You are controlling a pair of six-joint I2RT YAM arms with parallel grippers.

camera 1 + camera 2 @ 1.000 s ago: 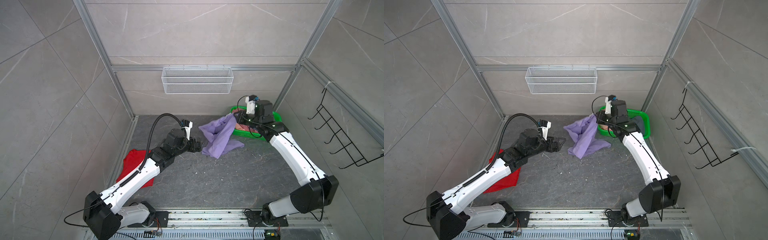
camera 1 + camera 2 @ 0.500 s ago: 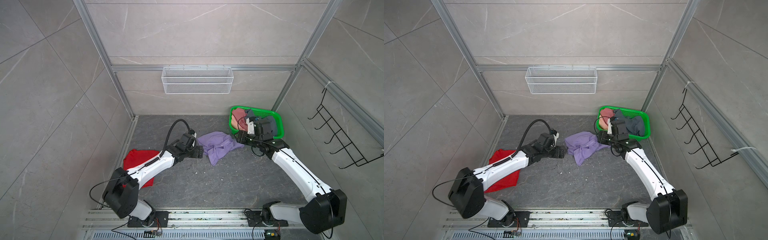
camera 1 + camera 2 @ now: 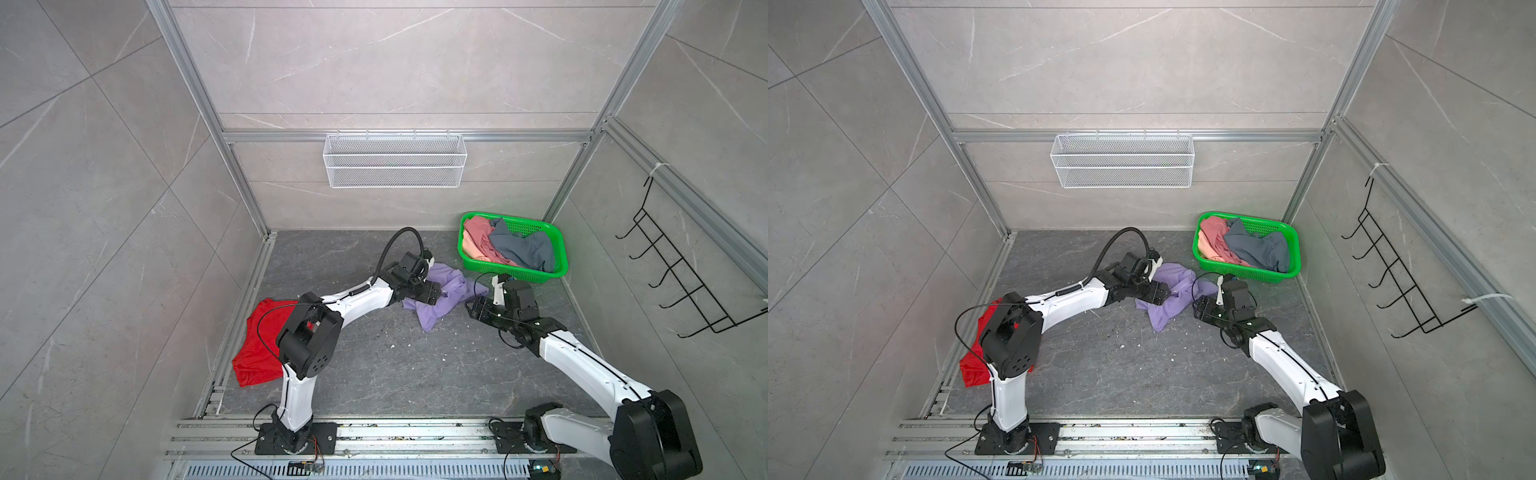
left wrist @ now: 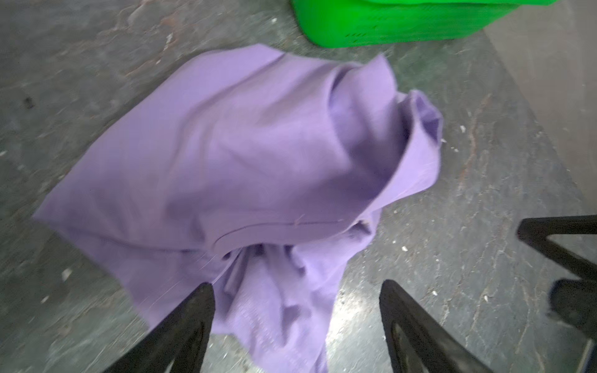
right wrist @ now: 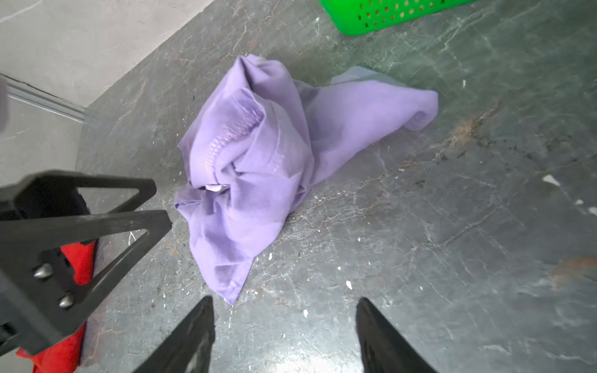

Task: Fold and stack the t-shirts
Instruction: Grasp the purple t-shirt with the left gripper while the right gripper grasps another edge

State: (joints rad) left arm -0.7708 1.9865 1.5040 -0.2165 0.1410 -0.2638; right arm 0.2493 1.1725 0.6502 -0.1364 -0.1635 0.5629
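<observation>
No writing can be read anywhere. In the right wrist view a small pale tag [image 5: 215, 187] shows among the folds of the lavender tee [image 5: 258, 155], but it is too blurred to make out.

Lavender tee [image 3: 453, 286] crumpled in a heap on the floor, right of centre. Red tee [image 3: 253, 357] spread out, lower left. Pink tee [image 3: 476, 232], peach tee [image 3: 467, 247] and grey-blue tee [image 3: 523, 249] bunched in the basket [image 3: 532, 226], upper right.

crumpled tee [image 3: 451, 289] centre, before basket [image 3: 540, 276] | more tees [image 3: 523, 249] in basket | spread tee [image 3: 253, 357] far left
</observation>
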